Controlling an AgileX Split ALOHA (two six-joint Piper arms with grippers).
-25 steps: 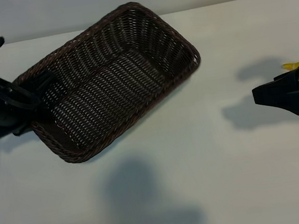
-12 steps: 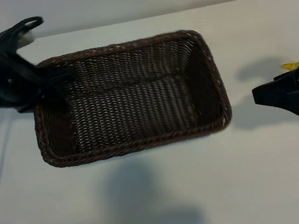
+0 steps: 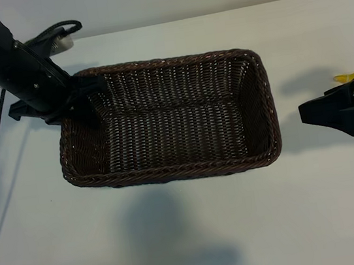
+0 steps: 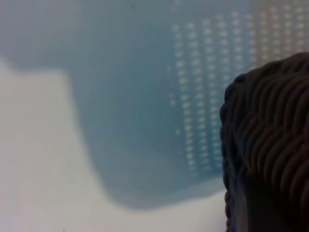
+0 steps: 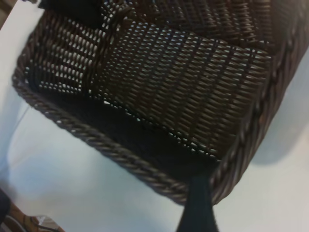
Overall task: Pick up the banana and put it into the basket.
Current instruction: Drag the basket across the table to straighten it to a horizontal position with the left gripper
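Since a second ago the basket (image 3: pixel 169 123) swung from diagonal to square on the counter (image 3: pixel 178 238), dragged by our left gripper (image 3: pixel 83 96), jaws pinched narrow on its end rim. Right gripper (image 3: pixel 306 113) parked, jaws wide, empty; banana (image 3: pixel 349 76) just behind them, mostly hidden. We'd expect light, smooth, bruisable: grip mid-body. No readable labels.

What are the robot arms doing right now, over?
Left gripper clamped on the basket rim, far-left corner. Right gripper open, empty, parked right of it. Basket empty. Banana barely peeking behind right arm. Nothing blocking.
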